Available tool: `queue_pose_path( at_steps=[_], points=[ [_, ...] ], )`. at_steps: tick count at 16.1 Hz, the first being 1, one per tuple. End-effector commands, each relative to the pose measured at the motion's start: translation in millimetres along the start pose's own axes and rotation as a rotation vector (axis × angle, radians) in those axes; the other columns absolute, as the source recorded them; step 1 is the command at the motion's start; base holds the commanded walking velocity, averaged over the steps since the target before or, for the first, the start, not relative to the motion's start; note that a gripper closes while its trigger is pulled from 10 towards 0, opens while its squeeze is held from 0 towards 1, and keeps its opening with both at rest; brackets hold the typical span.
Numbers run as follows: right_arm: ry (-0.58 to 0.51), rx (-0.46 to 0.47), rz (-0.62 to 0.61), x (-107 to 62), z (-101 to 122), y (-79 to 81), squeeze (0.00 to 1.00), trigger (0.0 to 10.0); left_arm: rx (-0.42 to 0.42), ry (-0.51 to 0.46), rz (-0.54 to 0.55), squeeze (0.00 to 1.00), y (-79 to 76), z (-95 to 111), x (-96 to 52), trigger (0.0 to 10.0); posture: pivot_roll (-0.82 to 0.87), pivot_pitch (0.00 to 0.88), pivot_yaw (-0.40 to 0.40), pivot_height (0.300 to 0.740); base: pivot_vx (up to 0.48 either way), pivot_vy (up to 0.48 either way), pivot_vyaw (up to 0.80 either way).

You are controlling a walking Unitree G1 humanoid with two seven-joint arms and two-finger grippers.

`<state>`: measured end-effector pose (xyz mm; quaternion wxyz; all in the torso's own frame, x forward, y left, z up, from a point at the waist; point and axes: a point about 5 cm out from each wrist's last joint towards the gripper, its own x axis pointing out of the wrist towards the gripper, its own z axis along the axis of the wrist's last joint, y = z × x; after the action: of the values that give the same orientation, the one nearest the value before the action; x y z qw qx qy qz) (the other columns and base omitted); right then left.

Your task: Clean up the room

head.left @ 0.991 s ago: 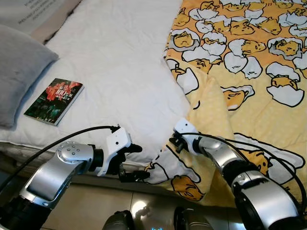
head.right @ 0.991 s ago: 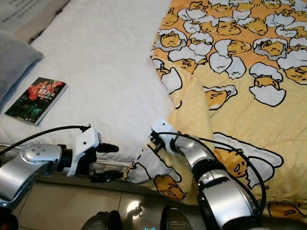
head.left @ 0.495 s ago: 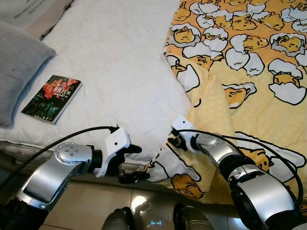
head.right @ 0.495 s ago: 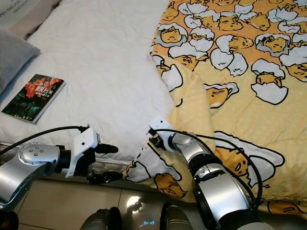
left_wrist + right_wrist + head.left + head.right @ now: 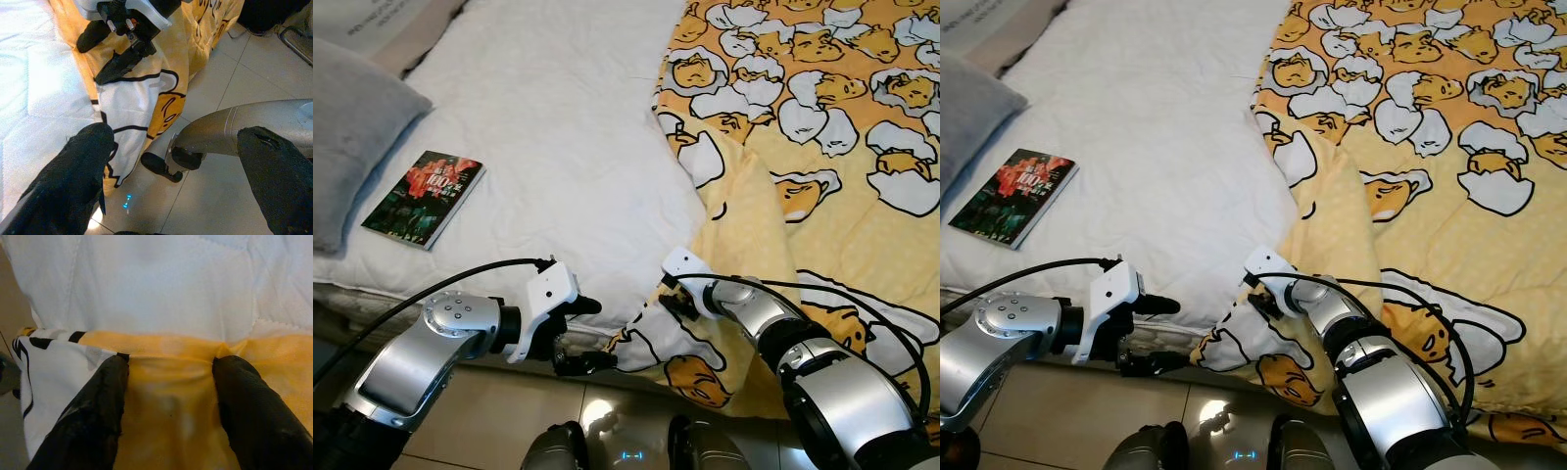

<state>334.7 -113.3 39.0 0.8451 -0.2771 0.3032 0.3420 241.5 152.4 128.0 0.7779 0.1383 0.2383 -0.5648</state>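
A yellow blanket [image 5: 822, 147] printed with egg figures covers the right side of the bed, and its corner [image 5: 651, 343] hangs over the front edge. My right gripper [image 5: 672, 301] is open at that corner. Its two black fingers [image 5: 93, 416] press on the yellow fold with fabric between them, where it meets the white mattress [image 5: 161, 279]. My left gripper [image 5: 591, 334] is open just left of the hanging corner, above the bed edge, with nothing between its fingers [image 5: 78, 176]. A dark book [image 5: 424, 198] with a red cover picture lies on the white mattress at the left.
A grey pillow [image 5: 352, 137] rests at the bed's left edge beside the book. The white mattress [image 5: 558, 117] stretches between book and blanket. Glossy tiled floor [image 5: 499, 416] runs along the front of the bed, under both arms.
My right gripper has slid a little down the blanket's edge toward the front of the bed. The left gripper has hardly moved. The camera has shifted slightly.
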Motion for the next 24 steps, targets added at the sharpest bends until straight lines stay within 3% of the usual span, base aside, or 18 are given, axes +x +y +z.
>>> queue_pose_path(
  at_steps=[1,3,8,18,24],
  points=[
    [0.074,0.024,0.022,2.1,-20,10.7,0.0,0.0,0.009,0.006,-0.008,0.0,-2.4,1,-2.6,10.0,0.06,0.184,0.026,0.74,0.0,0.0,0.0],
    [0.105,0.013,0.012,2.5,-24,12.2,0.0,0.0,0.01,0.01,-0.009,0.0,-3.7,1,-3.2,10.0,0.06,0.184,0.026,0.74,0.0,0.0,0.0],
    [0.159,0.089,0.009,2.4,-33,15.1,0.0,0.0,0.009,0.018,-0.014,0.0,-4.6,0,-3.3,10.0,0.06,0.172,0.024,0.74,0.0,0.0,0.0],
    [0.132,0.132,-0.015,1.7,-32,12.5,0.0,0.0,0.011,0.017,-0.009,0.0,-2.4,1,-3.9,10.0,0.06,0.177,0.028,0.74,0.0,0.0,0.0],
    [0.058,0.189,-0.013,1.5,-26,10.2,0.0,0.0,0.015,0.01,0.003,0.0,0.1,3,-4.4,10.0,0.06,0.177,0.031,0.74,0.0,0.0,0.0]
  ],
)
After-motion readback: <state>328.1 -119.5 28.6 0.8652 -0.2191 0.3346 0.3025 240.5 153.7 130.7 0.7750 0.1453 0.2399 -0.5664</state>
